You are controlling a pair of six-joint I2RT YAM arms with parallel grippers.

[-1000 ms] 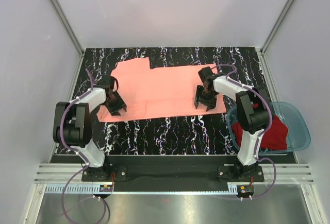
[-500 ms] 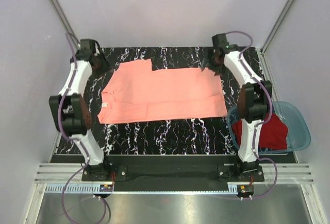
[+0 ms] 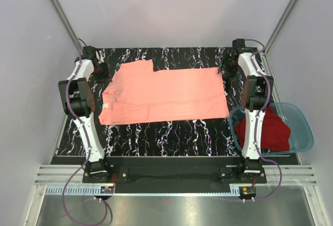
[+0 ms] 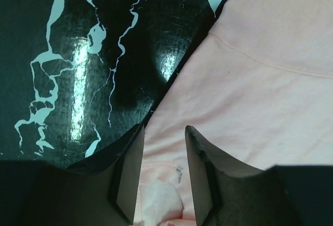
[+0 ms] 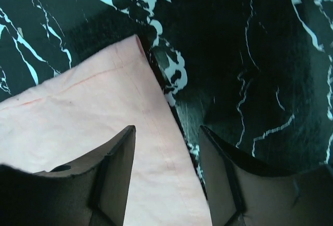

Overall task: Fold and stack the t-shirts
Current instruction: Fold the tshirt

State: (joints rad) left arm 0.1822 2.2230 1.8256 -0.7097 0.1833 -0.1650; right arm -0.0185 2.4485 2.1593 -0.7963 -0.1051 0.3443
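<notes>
jaws stand part open on both arms, clamping nothing. those of the left arm (image 3: 83,72) hover just over the far left sleeve edge, and those of the right arm (image 3: 251,70) straddle the far right hem corner. the pairing looks like a set-up to pinch both far corners at once. the black marbled worktop (image 3: 171,130) carries the salmon-pink t-shirt (image 3: 166,93), laid across its middle with its near side already folded over, collar to the left, hem to the right. laid out smooth like this it appears ready for its next fold, probably far edge drawn toward the near one. a blue basin (image 3: 304,127) sits at the right near corner, keeping the dark red t-shirt (image 3: 273,132) bunched inside and out of the way, seemingly awaiting its turn. a small white label (image 3: 105,104) marks the collar.
</notes>
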